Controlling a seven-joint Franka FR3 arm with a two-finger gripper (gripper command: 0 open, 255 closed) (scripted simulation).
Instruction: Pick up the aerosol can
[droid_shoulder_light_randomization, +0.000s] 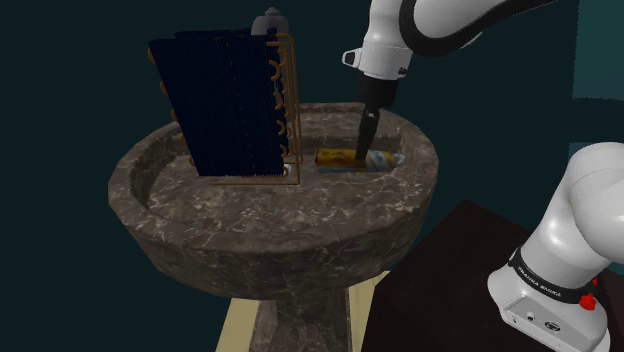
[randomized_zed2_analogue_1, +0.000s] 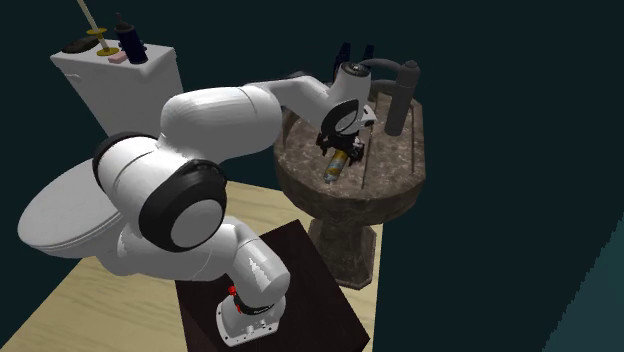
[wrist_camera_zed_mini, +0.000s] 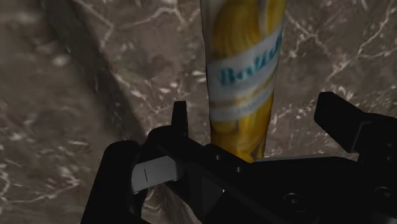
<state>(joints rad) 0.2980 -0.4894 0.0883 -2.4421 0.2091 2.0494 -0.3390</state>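
Note:
The aerosol can is yellow with a white label band. It lies on its side in the dark marble sink, near the basin's rim on the shoulder view's right. My black gripper points down onto its middle. Along the wrist camera the can runs away from the hand between the two fingers. The gripper is open, with a gap between each finger and the can. From the second exterior camera, the gripper sits just over the can.
A copper wire rack holding dark blue panels stands upright in the basin, close to the can on the shoulder view's left. A grey faucet rises behind it. A white toilet with small items on its tank stands beyond the dark stand.

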